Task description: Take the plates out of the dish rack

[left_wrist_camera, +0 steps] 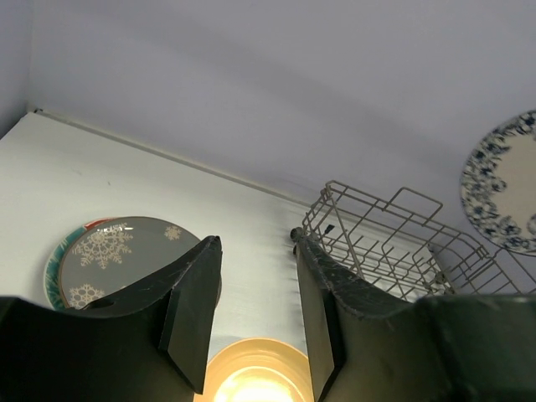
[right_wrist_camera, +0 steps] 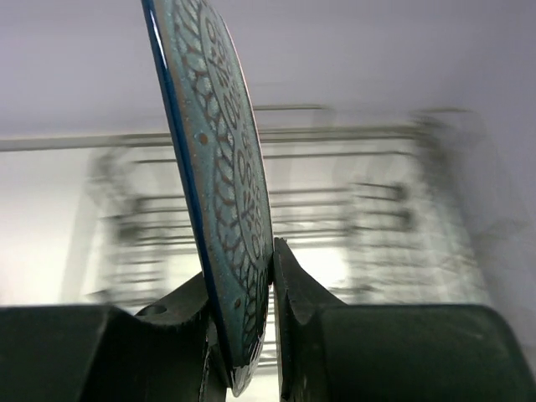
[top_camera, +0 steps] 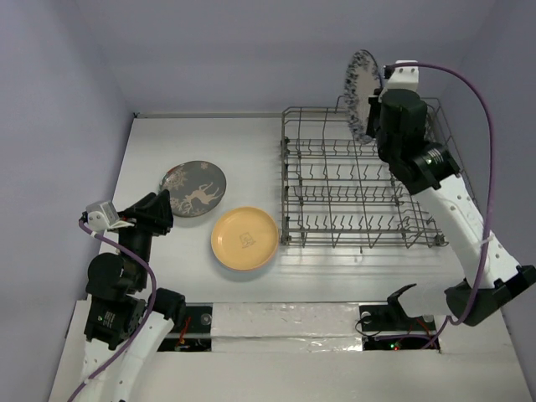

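White flat bench (top_camera: pixel 167 142) carries everything. Large rectangular grey wire dish rack (top_camera: pixel 360 193) sits on its R half. Top view shows most of the grid w/ upright tines. L wrist view catches only one corner (left_wrist_camera: pixel 385 243). R wrist view has it as a blur (right_wrist_camera: pixel 360 209) behind the plate.

Round blue-and-white patterned plate (top_camera: pixel 362 88) is up on edge over the rack's far side, clear of the wires. Top view gives its place, L wrist view its pale floral face (left_wrist_camera: pixel 507 180), and R wrist view (right_wrist_camera: pixel 222 167) a teal side w/ leaf-like scales and a blue rim.

Round grey plate w/ pale deer print (top_camera: pixel 194 188) lies flat on the bench, L of the rack. Only L wrist view (left_wrist_camera: pixel 126 255) shows snowflakes and a red-and-teal rim (left_wrist_camera: pixel 57 268) peeking from under it.

Round yellow-orange plate (top_camera: pixel 244 238) lies flat btwn grey plate and rack, and L wrist view has it glaring at the bottom edge (left_wrist_camera: pixel 255 381).

R tool (top_camera: pixel 374 105) is clenched on the patterned plate's lower rim, one finger each side (right_wrist_camera: pixel 255 276).

L tool (top_camera: pixel 165 203) is near the grey plate, released, jaws apart w/ nothing btwn them (left_wrist_camera: pixel 255 276).
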Controlling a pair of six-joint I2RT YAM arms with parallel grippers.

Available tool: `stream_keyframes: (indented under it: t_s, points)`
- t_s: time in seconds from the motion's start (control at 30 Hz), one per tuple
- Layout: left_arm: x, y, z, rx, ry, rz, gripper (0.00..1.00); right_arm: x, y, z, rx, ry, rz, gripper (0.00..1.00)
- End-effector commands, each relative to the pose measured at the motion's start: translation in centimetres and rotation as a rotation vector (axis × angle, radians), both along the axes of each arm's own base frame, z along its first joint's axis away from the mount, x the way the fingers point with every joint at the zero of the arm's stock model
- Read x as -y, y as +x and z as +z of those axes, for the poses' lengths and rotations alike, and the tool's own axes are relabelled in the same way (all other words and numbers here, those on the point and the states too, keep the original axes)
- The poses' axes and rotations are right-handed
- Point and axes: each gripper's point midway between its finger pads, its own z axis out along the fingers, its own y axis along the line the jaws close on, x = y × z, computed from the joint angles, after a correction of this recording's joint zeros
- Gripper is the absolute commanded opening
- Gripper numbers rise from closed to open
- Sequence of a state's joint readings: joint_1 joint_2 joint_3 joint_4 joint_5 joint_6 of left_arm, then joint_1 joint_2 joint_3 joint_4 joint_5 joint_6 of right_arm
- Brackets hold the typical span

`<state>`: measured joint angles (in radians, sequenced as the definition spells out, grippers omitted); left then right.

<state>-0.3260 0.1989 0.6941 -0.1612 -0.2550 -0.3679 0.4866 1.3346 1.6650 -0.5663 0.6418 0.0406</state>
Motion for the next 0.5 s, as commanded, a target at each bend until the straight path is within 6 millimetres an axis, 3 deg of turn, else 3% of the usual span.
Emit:
stream_keyframes:
  t_s: [0.0, 0.03, 0.07, 0.13, 0.2, 0.23, 0.27, 0.3, 0.47]
  points:
    - [0.1, 0.1, 0.9, 0.032, -0.007, -0.002, 0.38, -8.5, 0.2, 5.0, 0.212, 0.276, 0.344, 0.00]
    - [0.0, 0.1, 0.8, 0.029, -0.005, 0.001, 0.38, -9.6, 0.2, 6.1, 0.261, 0.329, 0.395, 0.00]
    - [0.0, 0.1, 0.8, 0.031, -0.007, 0.003, 0.39, -11.4, 0.3, 5.2, 0.249, 0.364, 0.458, 0.00]
    - [0.0, 0.1, 0.8, 0.029, -0.007, 0.004, 0.39, -15.7, -0.4, 5.8, 0.256, 0.470, 0.653, 0.00]
    - [0.0, 0.1, 0.8, 0.028, -0.007, 0.004, 0.39, -20.1, -0.1, 4.1, 0.181, 0.542, 0.781, 0.00]
    - [0.0, 0.2, 0.7, 0.025, -0.005, 0.006, 0.39, -21.6, 0.0, 4.5, 0.200, 0.574, 0.828, 0.00]
    - [0.0, 0.3, 0.7, 0.022, -0.004, 0.006, 0.39, -23.0, 0.2, 4.0, 0.181, 0.600, 0.860, 0.00]
    - [0.0, 0.3, 0.7, 0.022, -0.005, 0.004, 0.39, -25.6, 0.7, 2.2, 0.117, 0.654, 0.904, 0.00]
    - [0.0, 0.3, 0.6, 0.020, -0.005, 0.006, 0.40, -32.2, 2.5, -1.3, 0.008, 0.829, 0.997, 0.00]
